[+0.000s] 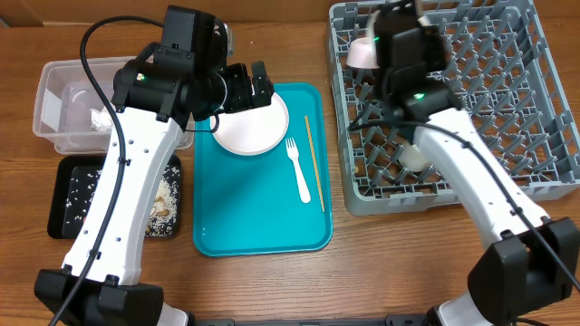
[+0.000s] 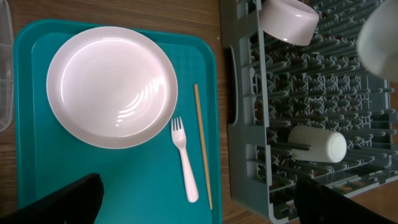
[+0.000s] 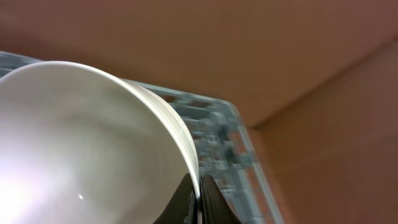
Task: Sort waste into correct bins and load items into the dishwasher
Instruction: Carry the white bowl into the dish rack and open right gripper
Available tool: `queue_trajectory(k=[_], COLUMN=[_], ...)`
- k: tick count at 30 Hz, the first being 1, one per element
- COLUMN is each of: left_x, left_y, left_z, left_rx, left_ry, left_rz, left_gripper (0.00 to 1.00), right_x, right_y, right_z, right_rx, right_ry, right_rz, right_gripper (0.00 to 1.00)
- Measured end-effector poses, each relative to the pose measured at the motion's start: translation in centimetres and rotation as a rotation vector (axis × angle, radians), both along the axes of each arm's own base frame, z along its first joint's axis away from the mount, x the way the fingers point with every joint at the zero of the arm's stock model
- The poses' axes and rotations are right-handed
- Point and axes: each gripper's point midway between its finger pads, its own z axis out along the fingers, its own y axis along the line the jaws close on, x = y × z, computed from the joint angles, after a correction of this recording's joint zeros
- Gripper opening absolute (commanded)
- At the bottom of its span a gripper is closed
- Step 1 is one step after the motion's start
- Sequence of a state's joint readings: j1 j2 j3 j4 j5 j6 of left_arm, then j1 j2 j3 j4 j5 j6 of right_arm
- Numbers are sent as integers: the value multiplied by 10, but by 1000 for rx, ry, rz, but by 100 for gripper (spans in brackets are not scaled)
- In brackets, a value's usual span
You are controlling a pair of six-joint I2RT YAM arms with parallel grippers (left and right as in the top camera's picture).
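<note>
— How is the left tool (image 1: 246,89) held?
— It is spread wide above the smooth round white plate (image 2: 112,87) on the teal tray (image 2: 124,186).
— And the right tool (image 3: 198,196)?
— The thin rim of the shiny white bowl (image 3: 81,162) is pinched by it, over the grey pegged rack (image 1: 507,136).

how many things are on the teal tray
3: a plate toward the far end of the tray, a fork right of it and nearer, and a chopstick just right of the fork. Nothing seems hidden.
</note>
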State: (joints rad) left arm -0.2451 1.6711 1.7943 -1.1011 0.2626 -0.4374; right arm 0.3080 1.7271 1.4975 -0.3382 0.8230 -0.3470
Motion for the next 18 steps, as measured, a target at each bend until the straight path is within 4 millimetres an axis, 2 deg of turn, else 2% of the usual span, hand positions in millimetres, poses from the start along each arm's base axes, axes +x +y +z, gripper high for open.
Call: queue_trajectory(k=[4, 7, 9, 18], left_x=[0, 0, 0, 0], left_y=[0, 0, 0, 0], left_z=[0, 0, 0, 0], left_rx=[0, 0, 0, 0], left_ry=[0, 0, 0, 0], left_rz=[0, 0, 0, 0], left_gripper=[100, 100, 100, 100], right_x=[0, 2, 7, 28], right_y=[-49, -76, -83, -82], right_z=[2, -10, -22, -67], right_rx=[-48, -67, -74, -177], right_ry=[11, 39, 56, 149], right_rz=[-107, -171, -190, -184], right_gripper=[4, 4, 4, 4])
